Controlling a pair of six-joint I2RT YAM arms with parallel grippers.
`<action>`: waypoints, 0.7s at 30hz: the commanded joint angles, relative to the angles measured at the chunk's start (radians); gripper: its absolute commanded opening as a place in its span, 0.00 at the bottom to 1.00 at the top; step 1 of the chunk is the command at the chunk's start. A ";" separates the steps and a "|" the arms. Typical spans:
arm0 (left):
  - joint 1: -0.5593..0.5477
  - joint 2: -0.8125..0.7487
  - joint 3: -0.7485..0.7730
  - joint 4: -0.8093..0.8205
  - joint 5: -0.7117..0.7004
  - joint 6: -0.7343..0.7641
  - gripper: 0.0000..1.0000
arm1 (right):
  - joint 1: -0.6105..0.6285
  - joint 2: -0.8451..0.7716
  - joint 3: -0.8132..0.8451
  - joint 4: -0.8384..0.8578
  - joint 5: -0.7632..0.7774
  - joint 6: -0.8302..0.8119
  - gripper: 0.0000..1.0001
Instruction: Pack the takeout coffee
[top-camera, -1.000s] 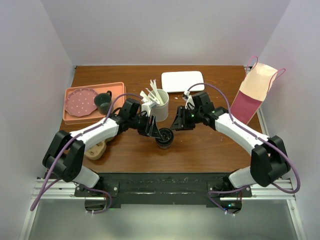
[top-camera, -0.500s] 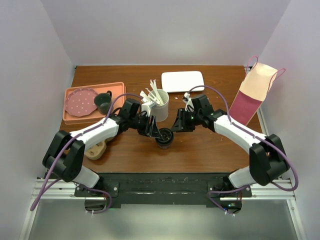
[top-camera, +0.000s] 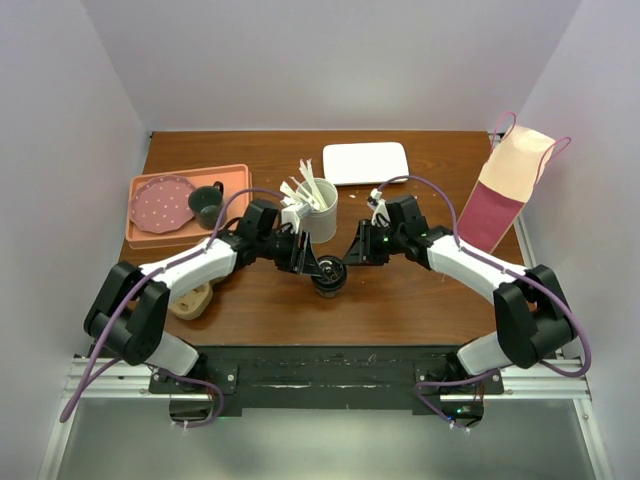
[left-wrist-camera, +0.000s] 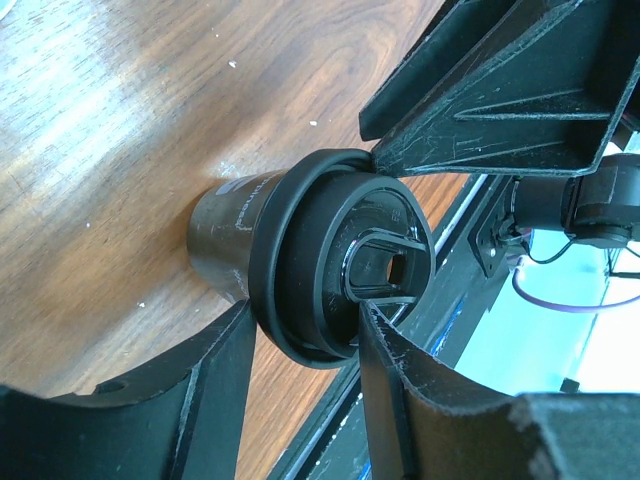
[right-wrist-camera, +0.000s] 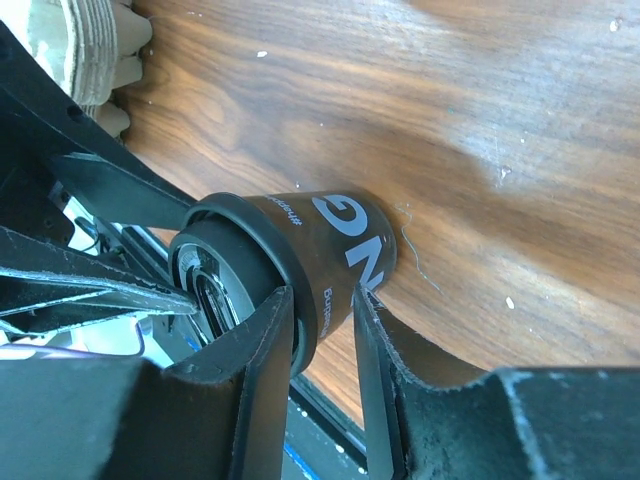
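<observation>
Nearest the arm bases, left of the coffee (top-camera: 330, 273), a tan moulded-pulp carrier (top-camera: 190, 300) lay on the desk (top-camera: 420, 300), partly under the left arm (top-camera: 195, 262).

The coffee stood upright near the middle of the wood-grain desk. Its long axis was vertical, base down, and its lid (left-wrist-camera: 340, 270) pointed straight up. It was a short, slightly tapered paper cup, near-black and matt, with white lettering (right-wrist-camera: 350, 235) on its side. The lid was round, glossy black plastic with a thick raised rim and a small moulded slot in its sunken top.

The left jaws met the coffee from the left. The right jaws, on the right arm (top-camera: 470, 262), met it from the right. Both were at lid height. Each pair was parted by a narrow gap, tips against the lid rim. Whether either pair was clenched on the coffee could not be told.

Just behind the coffee and slightly left stood a taller white cup (top-camera: 322, 222) of pale flat stirrers (top-camera: 303, 188). Farther left of the coffee, an orange tray (top-camera: 236, 185) held a speckled pink plate (top-camera: 162, 203) and a dark grey mug (top-camera: 207, 205). Behind the coffee, past the white cup, lay a white rectangular tray (top-camera: 366, 162) with rounded corners. Far right of the coffee, a paper bag (top-camera: 505, 190), tan above and maroon below with thin looped handles, stood tilted at the desk's edge.
</observation>
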 joint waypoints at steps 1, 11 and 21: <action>-0.004 0.035 -0.081 -0.131 -0.164 0.030 0.47 | 0.007 0.059 -0.079 -0.038 0.099 -0.041 0.32; -0.006 -0.008 -0.112 -0.210 -0.245 -0.005 0.46 | 0.007 0.020 -0.084 -0.010 0.096 -0.035 0.32; -0.006 0.004 -0.098 -0.213 -0.234 -0.052 0.47 | 0.007 -0.129 0.020 -0.164 0.092 -0.022 0.47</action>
